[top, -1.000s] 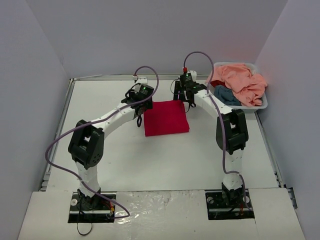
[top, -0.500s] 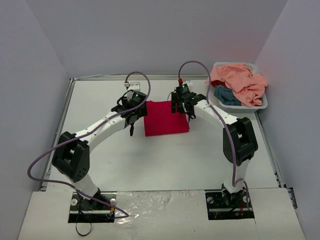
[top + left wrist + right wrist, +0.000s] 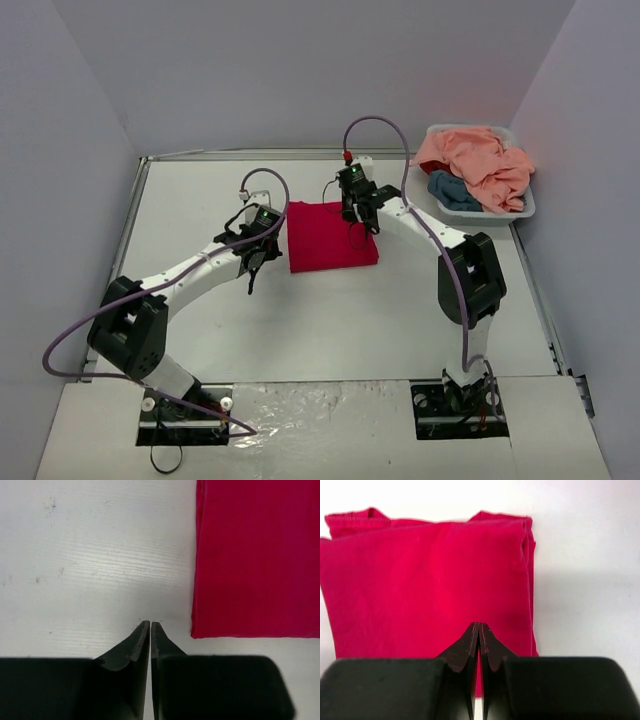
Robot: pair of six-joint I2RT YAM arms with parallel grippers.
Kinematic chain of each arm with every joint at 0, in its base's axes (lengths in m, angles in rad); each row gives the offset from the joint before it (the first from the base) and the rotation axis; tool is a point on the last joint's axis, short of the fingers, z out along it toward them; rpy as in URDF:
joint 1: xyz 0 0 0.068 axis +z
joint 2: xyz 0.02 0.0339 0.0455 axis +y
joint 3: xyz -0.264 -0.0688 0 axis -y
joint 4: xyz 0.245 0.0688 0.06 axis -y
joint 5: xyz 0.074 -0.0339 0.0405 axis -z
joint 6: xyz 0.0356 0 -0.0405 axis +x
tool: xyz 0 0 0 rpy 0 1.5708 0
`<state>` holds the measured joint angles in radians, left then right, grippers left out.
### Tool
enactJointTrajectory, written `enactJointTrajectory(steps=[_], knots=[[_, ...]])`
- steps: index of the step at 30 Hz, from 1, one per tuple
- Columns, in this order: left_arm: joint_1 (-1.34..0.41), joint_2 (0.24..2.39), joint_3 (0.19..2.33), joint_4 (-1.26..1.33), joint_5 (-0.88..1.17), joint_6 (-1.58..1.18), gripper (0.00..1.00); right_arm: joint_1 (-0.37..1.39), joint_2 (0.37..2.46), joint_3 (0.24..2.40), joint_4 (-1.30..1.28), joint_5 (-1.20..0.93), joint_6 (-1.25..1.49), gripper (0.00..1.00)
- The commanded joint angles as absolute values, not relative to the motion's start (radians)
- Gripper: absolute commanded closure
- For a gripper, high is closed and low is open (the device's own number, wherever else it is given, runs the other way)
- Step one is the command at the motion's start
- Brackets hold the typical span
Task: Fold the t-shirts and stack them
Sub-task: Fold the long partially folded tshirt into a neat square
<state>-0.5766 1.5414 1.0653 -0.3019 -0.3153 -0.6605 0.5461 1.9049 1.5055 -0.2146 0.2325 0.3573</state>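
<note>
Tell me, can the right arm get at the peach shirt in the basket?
Probably yes: the peach shirt lies uncovered on top in the basket, on that arm's side; the right gripper, shut, looks empty.

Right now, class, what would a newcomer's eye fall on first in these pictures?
A crimson-red t-shirt, folded into a neat rectangle, lies in the middle of the white table. In the far right corner a white basket holds a crumpled peach-pink shirt heaped over a teal shirt. The left fingers are shut over bare table beside the folded shirt, and the right fingers are shut above it, both empty.
</note>
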Motion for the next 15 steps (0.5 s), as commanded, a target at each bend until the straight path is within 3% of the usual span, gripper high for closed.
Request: enactJointTrajectory(steps=[1, 15], knots=[[-0.58, 1.511, 1.098, -0.232, -0.316, -0.646, 0.98, 0.528, 1.959, 1.594, -0.227, 0.25, 0.333, 1.0], [-0.543, 1.86, 1.423, -0.097, -0.213, -0.621, 0.98, 0.469, 2.105, 1.779, -0.268, 0.152, 0.304, 1.0]])
